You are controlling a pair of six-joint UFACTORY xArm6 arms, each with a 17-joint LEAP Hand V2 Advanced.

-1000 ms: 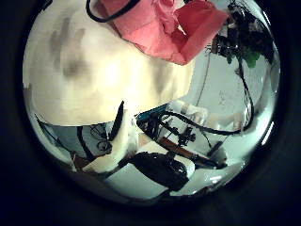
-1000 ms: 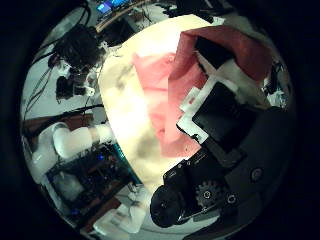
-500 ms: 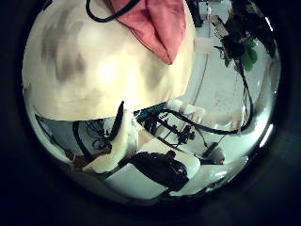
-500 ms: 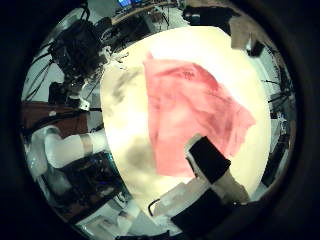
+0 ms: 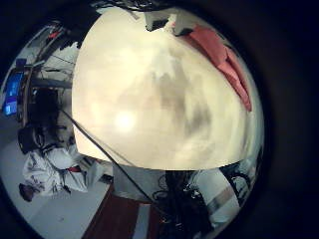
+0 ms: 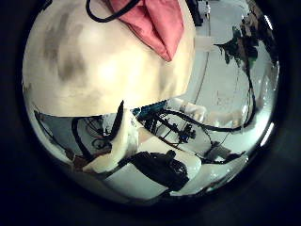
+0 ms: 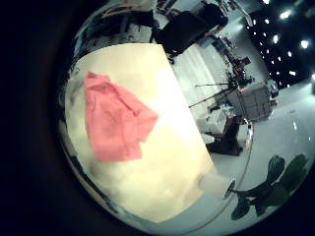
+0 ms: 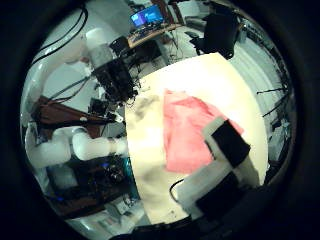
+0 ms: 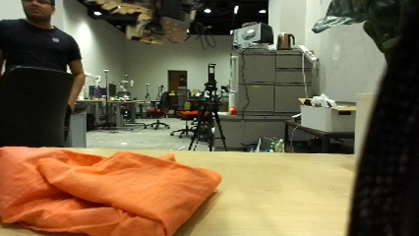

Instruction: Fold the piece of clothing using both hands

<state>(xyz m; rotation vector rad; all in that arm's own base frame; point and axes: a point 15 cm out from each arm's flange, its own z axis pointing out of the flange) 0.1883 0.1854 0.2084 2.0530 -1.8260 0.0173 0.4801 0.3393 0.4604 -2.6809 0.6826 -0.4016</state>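
Note:
An orange piece of clothing (image 9: 105, 192) lies crumpled in a loose, roughly folded heap on the pale wooden table (image 9: 301, 197). No hand touches it in the outside view. The right thumb side palm view looks down from well above the cloth (image 8: 190, 135), with one straight finger of my right hand (image 8: 225, 150) reaching in over it and holding nothing. From the right little finger side the cloth (image 7: 113, 118) lies flat and alone. My left hand (image 6: 141, 155) hangs off to the side of the cloth (image 6: 155, 24), its fingers relaxed and empty. The cloth (image 5: 219, 55) lies near the table's edge.
A dark upright shape (image 9: 393, 147) stands close at the side of the outside view. Bare tabletop (image 5: 159, 100) spreads wide beside the cloth. A white arm (image 8: 80, 150) reaches in by the table's edge. Office furniture and a tripod (image 9: 209, 108) stand behind the table.
My right hand has let go of the cloth and risen well above it. The left palm has stayed where it was. The cloth now lies still on the table.

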